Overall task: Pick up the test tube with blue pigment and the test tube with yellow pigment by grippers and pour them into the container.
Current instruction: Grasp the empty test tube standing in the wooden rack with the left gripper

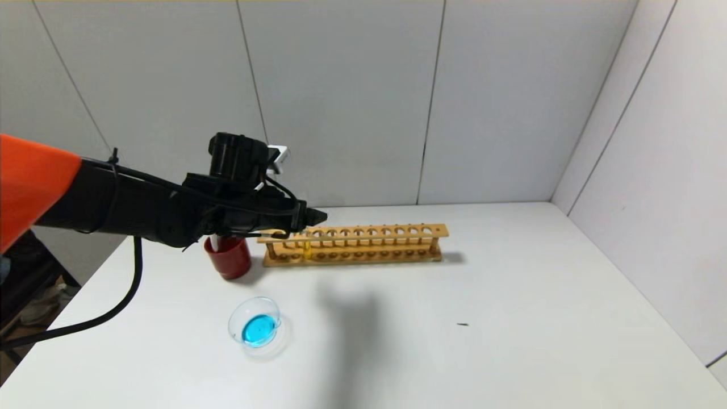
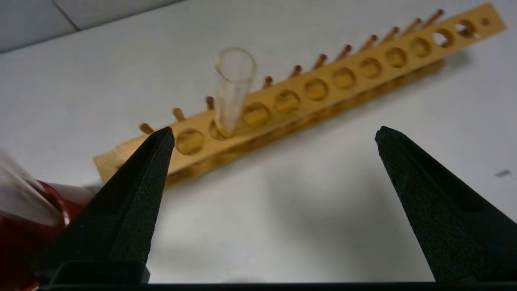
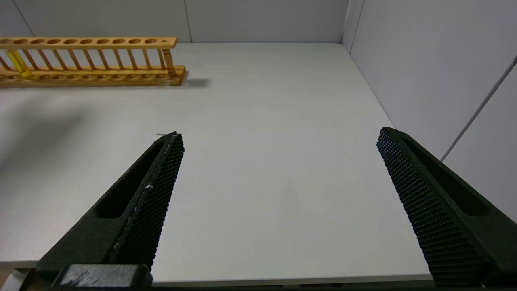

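Note:
The test tube with yellow pigment (image 1: 307, 247) stands upright in the wooden rack (image 1: 375, 244), near the rack's left end. In the left wrist view the tube (image 2: 233, 87) rises from the rack (image 2: 343, 76), beyond the jaws and nearer one finger. My left gripper (image 1: 311, 217) is open and empty, hovering by the rack's left end; it also shows in its own wrist view (image 2: 272, 135). The container (image 1: 255, 322) holds a pool of blue liquid. No tube with blue liquid shows. My right gripper (image 3: 278, 135) is open and empty, well above bare table.
A dark red cup (image 1: 229, 257) stands left of the rack with a clear, colourless tube (image 2: 16, 188) in it. The right wrist view shows the rack (image 3: 93, 60) and yellow tube (image 3: 18, 62) far off. Grey walls close the back and right.

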You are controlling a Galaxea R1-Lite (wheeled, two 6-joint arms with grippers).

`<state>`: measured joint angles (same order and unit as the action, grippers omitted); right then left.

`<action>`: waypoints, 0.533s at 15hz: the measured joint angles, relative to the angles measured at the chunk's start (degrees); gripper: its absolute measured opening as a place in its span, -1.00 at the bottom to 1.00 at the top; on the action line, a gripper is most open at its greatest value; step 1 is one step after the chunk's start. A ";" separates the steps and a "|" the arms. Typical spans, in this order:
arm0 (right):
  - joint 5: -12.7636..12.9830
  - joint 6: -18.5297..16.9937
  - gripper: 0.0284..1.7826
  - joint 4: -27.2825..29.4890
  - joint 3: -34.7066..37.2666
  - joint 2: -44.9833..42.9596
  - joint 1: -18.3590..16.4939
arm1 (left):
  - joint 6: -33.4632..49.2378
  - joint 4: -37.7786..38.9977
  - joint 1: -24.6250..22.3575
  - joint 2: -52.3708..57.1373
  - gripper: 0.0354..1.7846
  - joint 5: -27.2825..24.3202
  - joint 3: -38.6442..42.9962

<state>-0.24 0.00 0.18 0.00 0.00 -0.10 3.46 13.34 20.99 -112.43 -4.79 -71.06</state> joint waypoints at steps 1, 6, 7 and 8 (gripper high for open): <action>0.00 0.00 0.96 0.00 0.00 0.00 0.00 | -0.38 0.00 0.00 -1.27 0.96 0.85 -1.38; 0.02 0.00 0.96 0.00 0.00 0.00 0.00 | -0.44 0.28 0.01 -6.03 0.92 1.55 -6.86; 0.00 0.00 0.96 0.00 0.00 0.00 0.00 | -0.44 0.28 0.01 -6.64 0.86 1.60 -7.58; 0.02 0.00 0.96 0.00 0.00 0.00 0.00 | -0.49 0.28 0.01 -7.22 0.76 1.74 -8.18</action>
<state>-0.22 0.00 0.18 0.00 0.00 -0.10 2.97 13.62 21.00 -119.65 -3.05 -79.24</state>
